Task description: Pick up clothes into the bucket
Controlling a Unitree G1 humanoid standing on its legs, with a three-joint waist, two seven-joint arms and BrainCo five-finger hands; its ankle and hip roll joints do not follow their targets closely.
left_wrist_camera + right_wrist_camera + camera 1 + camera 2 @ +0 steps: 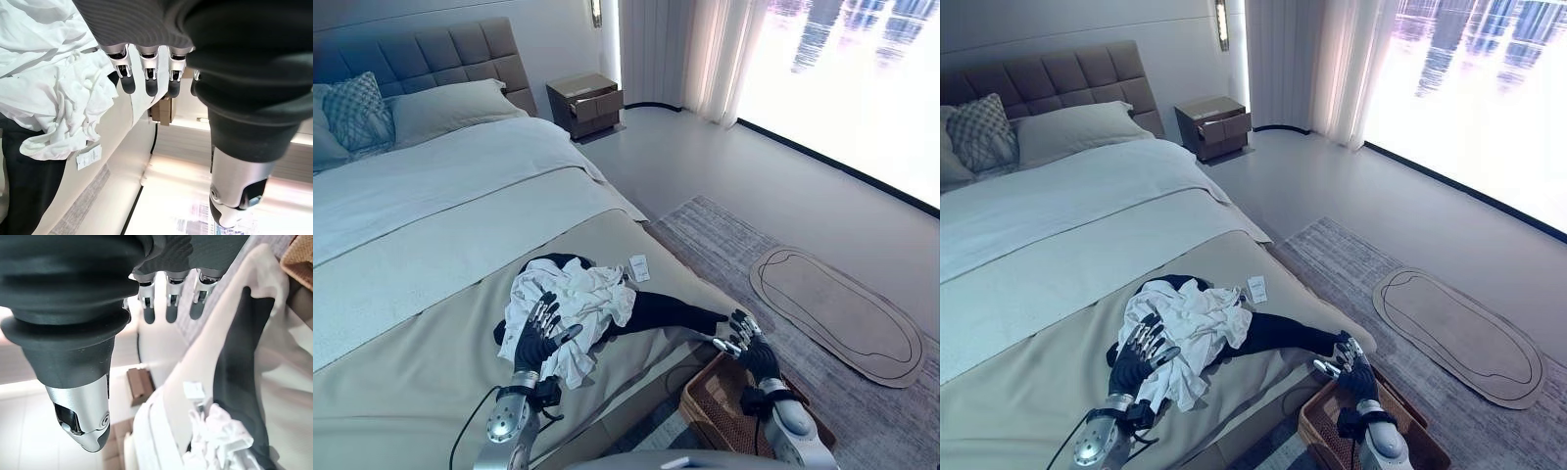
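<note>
- Wide beige-covered bed (431, 323) filling the 9 o'clock side; grey striped rug (724, 245) and pale floor at 3 o'clock.
- Crumpled white and black clothes (582, 299) heaped near the bed's foot edge.
- Left hand (536, 338) hovering over the heap, fingers released.
- Right hand (751, 348) relaxed, empty, above brown woven basket (710, 401) at 5 o'clock.

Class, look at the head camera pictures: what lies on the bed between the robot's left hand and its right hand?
In the left eye view, the white garment and the black garment stretch across the bed between the left hand and the right hand.
</note>
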